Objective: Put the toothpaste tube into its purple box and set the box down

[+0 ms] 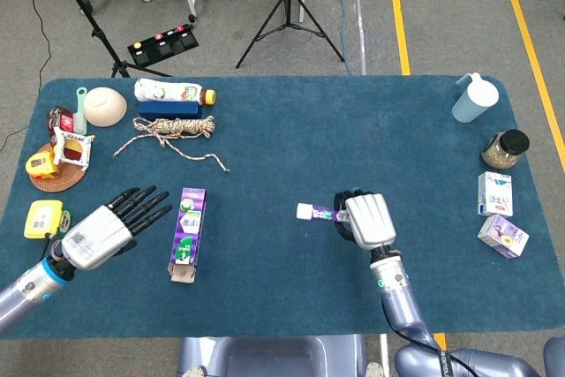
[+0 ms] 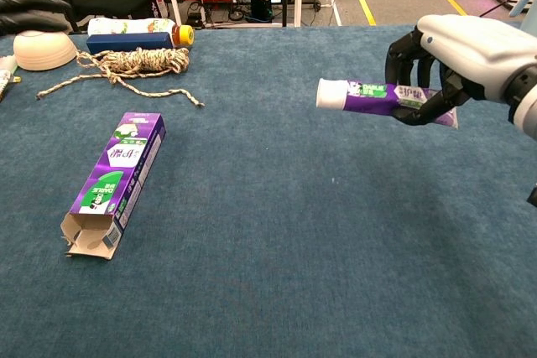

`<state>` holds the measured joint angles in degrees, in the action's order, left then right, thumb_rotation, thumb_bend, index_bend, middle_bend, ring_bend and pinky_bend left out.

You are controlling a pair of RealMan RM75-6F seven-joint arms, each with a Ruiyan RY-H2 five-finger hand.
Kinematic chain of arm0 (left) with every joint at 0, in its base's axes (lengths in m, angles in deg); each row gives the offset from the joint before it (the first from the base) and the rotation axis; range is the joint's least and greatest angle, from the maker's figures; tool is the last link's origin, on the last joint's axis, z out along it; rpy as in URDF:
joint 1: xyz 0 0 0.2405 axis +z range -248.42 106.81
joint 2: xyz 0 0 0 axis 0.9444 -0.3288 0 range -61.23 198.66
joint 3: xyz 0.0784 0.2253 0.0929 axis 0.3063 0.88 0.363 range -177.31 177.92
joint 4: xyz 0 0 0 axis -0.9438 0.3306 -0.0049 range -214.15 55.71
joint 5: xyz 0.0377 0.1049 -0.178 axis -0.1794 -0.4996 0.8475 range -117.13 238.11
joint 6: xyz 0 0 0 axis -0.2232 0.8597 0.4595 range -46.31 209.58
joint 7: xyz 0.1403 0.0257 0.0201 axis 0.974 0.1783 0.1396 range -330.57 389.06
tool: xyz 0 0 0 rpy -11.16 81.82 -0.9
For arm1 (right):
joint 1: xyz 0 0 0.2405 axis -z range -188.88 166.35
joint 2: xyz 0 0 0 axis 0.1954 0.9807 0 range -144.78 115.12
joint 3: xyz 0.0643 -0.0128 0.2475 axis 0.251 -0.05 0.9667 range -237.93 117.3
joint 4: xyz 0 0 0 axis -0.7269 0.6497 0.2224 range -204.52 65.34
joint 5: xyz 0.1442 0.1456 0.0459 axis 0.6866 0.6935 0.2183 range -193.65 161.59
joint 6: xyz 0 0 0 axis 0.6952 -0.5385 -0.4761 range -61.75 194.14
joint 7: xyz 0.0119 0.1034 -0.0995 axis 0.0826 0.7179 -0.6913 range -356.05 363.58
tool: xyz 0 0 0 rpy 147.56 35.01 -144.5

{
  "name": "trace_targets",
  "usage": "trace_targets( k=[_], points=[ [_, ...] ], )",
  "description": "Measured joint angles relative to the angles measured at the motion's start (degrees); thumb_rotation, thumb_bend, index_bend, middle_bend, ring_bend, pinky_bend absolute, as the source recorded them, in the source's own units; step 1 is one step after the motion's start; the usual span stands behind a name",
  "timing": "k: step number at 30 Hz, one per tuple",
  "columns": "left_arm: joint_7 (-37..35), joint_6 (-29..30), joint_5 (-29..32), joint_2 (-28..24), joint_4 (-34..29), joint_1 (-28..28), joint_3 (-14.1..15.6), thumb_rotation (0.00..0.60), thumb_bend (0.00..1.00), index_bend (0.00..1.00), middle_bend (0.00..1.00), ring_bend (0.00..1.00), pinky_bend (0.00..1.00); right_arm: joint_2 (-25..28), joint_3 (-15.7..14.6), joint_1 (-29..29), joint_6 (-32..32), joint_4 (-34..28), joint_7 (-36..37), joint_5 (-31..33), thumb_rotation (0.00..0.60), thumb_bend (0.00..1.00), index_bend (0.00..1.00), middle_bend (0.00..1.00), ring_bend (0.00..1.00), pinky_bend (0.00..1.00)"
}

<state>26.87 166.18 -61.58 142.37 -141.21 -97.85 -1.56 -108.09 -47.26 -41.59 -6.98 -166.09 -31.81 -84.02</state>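
Toothpaste, a purple tube with a white cap (image 2: 382,96), sits clear above the blue-covered counter (image 1: 291,139), lying level with its cap pointing toward the counter's left edge. The white right hand (image 1: 367,219) grips it around the tail half, dark fingers (image 2: 407,60) curled over the top and the thumb underneath. The long purple cardboard box (image 1: 187,231) lies flat on the left half of the counter, near the front edge, its open flaps (image 2: 88,238) facing that edge and the other end pointing to the back. The left hand (image 1: 106,229) hovers just left of the box with its black fingers (image 1: 141,204) spread apart, holding nothing. A coil of beige rope (image 1: 177,130) lies toward the back left corner, beside a pale bowl (image 1: 104,106).
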Motion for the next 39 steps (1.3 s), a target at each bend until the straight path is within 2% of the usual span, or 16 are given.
trace_targets(
  k=[5,9,17,24,30,39],
  points=[
    [2.45,-0.73,-6.14,5.47,11.41,-8.08,2.16,0.6,0.09,0.0,0.0,0.0,0.22,0.7,0.25,0.05,-1.12,-1.29,-1.07,0.56,0.6,0.45,0.57,0.58,0.54,0.58],
    [5.08,-3.34,-8.42,7.96,14.81,-12.17,4.53,0.6,0.09,0.0,0.0,0.0,0.23,1.0,0.48,-0.03,-1.4,-1.42,-0.93,0.79,0.6,0.45,0.57,0.58,0.54,0.58],
    [7.37,-9.13,-7.86,11.78,15.66,-17.12,7.46,0.6,0.1,0.0,0.0,0.0,0.24,1.47,0.71,0.02,-1.57,-0.86,0.16,1.57,0.6,0.45,0.57,0.58,0.54,0.58],
    [9.17,-13.25,-6.1,11.59,14.93,-19.59,9.91,0.6,0.1,0.0,0.0,0.0,0.24,2.2,1.12,0.03,-1.51,-0.21,1.2,2.2,0.6,0.45,0.57,0.58,0.54,0.58],
    [9.53,-14.33,-4.66,11.28,15.25,-19.97,11.69,0.6,0.1,0.0,0.0,0.0,0.24,2.72,1.35,-0.08,-1.37,0.26,1.94,2.68,0.6,0.45,0.57,0.58,0.54,0.58],
    [10.0,-11.04,-2.0,8.61,15.0,-19.76,12.64,0.6,0.1,0.0,0.0,0.0,0.25,2.79,1.19,-0.27,-1.39,0.68,2.46,2.85,0.6,0.45,0.57,0.58,0.54,0.58]
  ],
)
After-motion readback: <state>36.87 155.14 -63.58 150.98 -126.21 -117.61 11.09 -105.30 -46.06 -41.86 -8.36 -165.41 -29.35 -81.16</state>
